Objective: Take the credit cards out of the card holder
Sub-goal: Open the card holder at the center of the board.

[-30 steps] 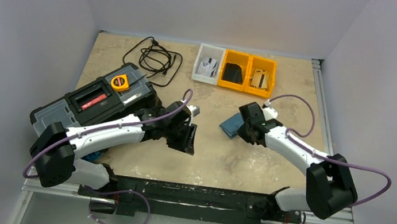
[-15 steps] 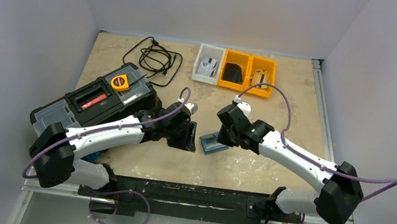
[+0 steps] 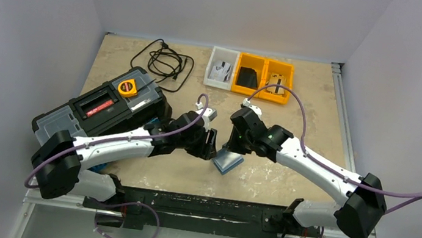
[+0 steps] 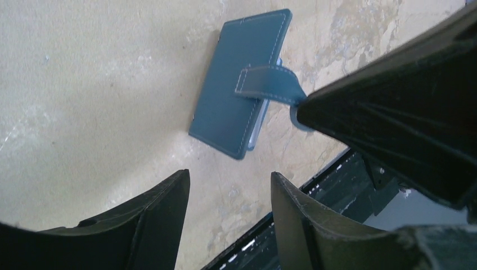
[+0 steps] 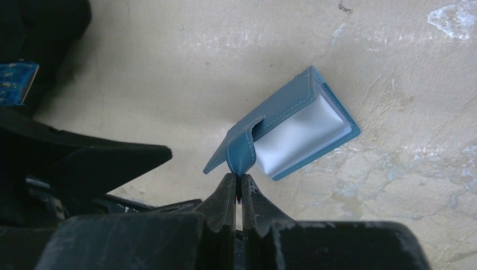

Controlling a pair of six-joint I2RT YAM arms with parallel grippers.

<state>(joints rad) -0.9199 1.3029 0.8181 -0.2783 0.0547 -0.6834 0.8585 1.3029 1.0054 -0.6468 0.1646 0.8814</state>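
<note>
- Teal-blue card holder point(image 3: 228, 160) held up over the tan table point(image 3: 317, 90), toward the front, between both grippers.
- Right gripper point(image 5: 237, 180): pinched tight on the holder's strap point(image 4: 264, 84), top flap lifted a little, pale inside showing.
- Left gripper point(image 4: 229, 175): fingers apart, just beside the holder.
- Credit cards point(image 3: 221, 70) in small bins point(image 3: 261, 95) far back.
</note>
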